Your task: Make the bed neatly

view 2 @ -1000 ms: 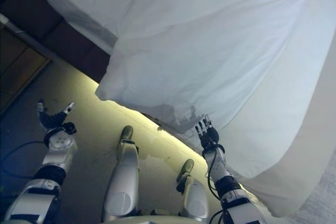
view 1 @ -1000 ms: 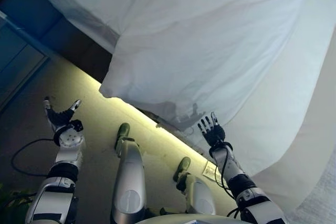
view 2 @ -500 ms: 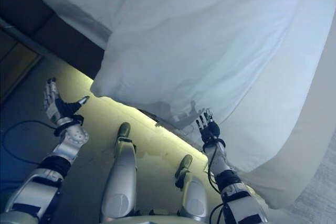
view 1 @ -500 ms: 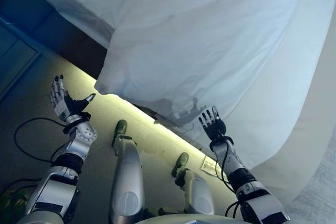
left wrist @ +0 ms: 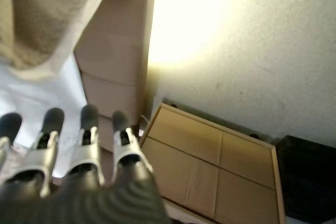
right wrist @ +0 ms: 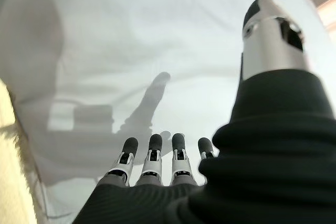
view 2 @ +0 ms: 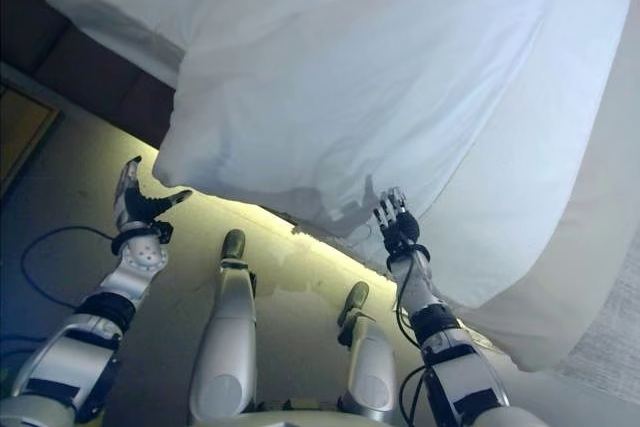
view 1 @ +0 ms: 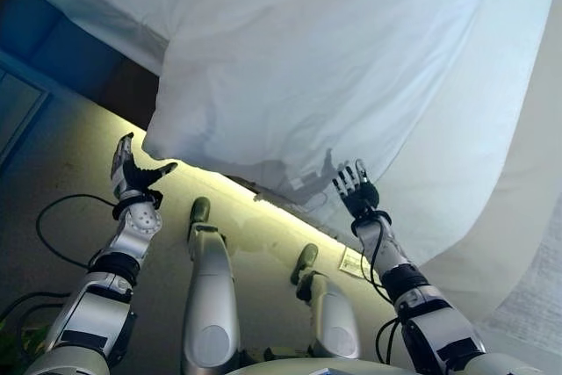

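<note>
The left hand [view 1: 132, 175], fingers straight and empty, is now reaching from lower left toward the hanging corner of the white cotton duvet [view 1: 290, 76]. The right hand [view 1: 356, 191], also spread and empty, is still hovering at the duvet's lower edge, so both are probably closing in to grasp.

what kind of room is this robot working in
Most likely a bedroom, perhaps a hotel room. A bed with a white duvet hanging over its edge fills the view, a lit strip glows along the bed base, and the floor beside it is carpeted.
</note>
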